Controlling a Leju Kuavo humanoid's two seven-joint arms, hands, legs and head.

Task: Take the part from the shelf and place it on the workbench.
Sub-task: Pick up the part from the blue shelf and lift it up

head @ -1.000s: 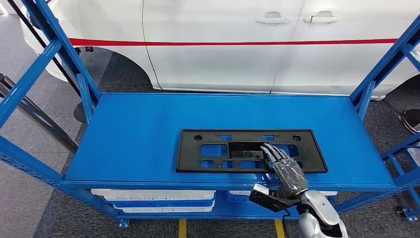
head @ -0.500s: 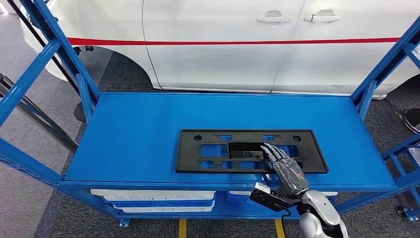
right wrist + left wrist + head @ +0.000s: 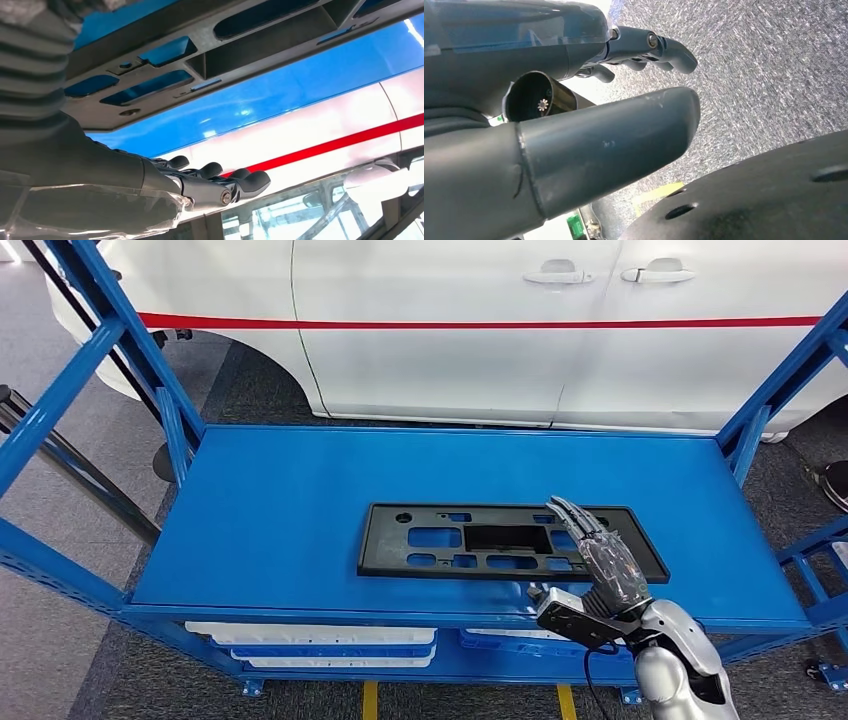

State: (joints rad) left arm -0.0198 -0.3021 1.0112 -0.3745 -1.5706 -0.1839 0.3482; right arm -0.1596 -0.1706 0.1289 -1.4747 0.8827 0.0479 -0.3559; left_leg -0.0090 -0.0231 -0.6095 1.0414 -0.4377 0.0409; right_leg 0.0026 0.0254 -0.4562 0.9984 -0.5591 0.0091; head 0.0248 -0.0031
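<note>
The black part (image 3: 512, 541) is lying flat on the blue shelf (image 3: 280, 510), toward its front edge. The right hand (image 3: 600, 560) is reaching in from below over the part's right end, with its fingers (image 3: 572, 517) extending forward and apart. A white car (image 3: 500, 330) with a red stripe is standing behind the shelf. White trays (image 3: 310, 640) are sitting on the tier below.

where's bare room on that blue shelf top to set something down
Bare blue shelf top lies left of the black part and behind it toward the white car. The front right is crowded: the right hand is over the part's right end.
</note>
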